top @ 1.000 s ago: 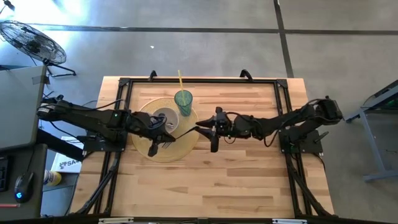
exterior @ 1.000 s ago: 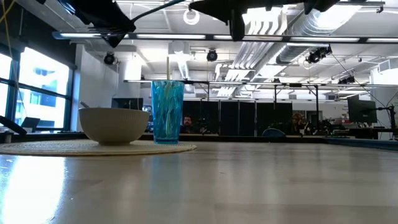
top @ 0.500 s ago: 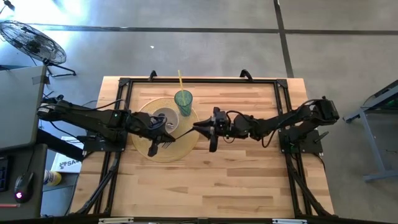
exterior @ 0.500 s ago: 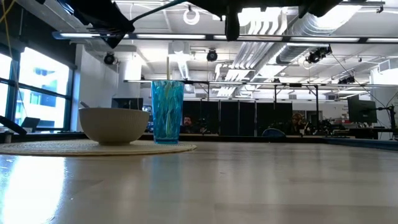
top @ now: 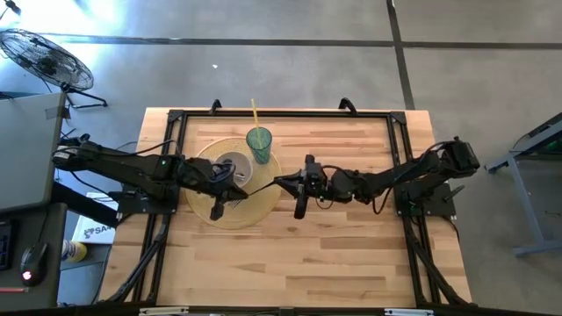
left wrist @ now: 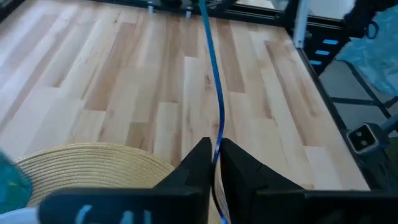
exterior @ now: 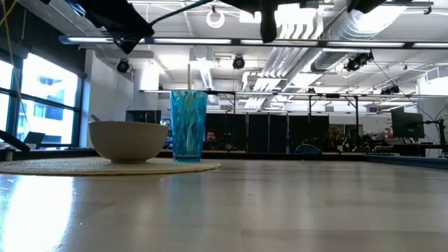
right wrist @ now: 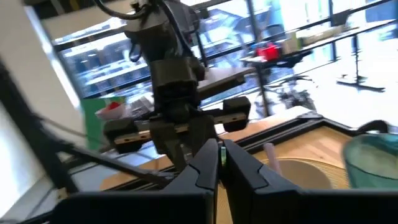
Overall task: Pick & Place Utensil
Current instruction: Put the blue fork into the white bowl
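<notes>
Above the round woven placemat (top: 230, 195) near the desk's left edge, we see both grippers pinching one thin utensil (top: 260, 186) — left gripper (top: 235, 185), right gripper (top: 285, 183) — its long axis running left-right between them.

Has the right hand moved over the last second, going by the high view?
Yes, a little. The right hand stays by the woven mat's edge, while the dark piece below its wrist sits slightly nearer the mat than before.
</notes>
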